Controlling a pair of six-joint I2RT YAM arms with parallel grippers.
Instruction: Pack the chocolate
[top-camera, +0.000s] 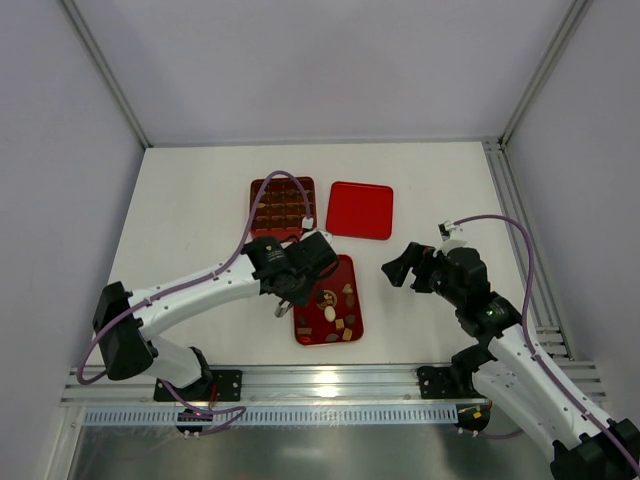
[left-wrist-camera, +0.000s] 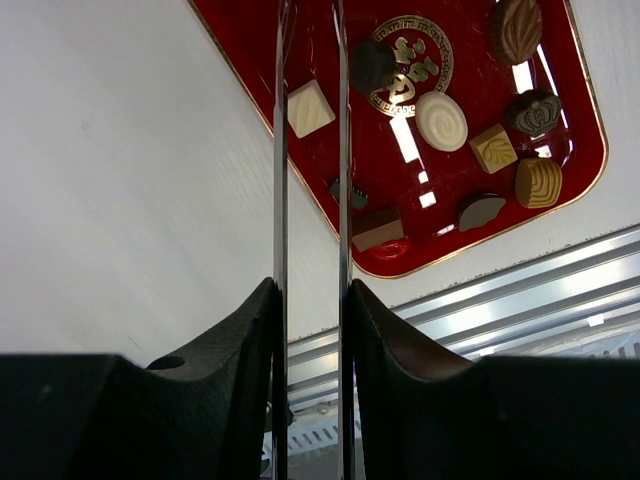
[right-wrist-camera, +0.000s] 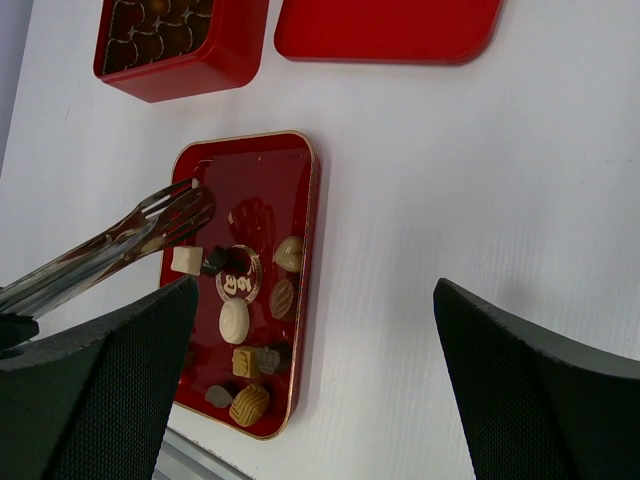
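While white table (top-camera: 200, 200) sits between pale walls (top-camera: 300, 60) — left pincer (left-wrist-camera: 311, 300) clenched on tongs (right-wrist-camera: 120, 240), right pincer (right-wrist-camera: 315, 290) released.

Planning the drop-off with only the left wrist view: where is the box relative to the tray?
Observer: The box sits just beyond the far edge of the tray, slightly to the left.
Operator: Lid on?
Observer: No, the lid lies flat to the right of the box, apart from it.
Operator: Right arm in the way?
Observer: No, the right gripper hangs open over the table, right of the tray.
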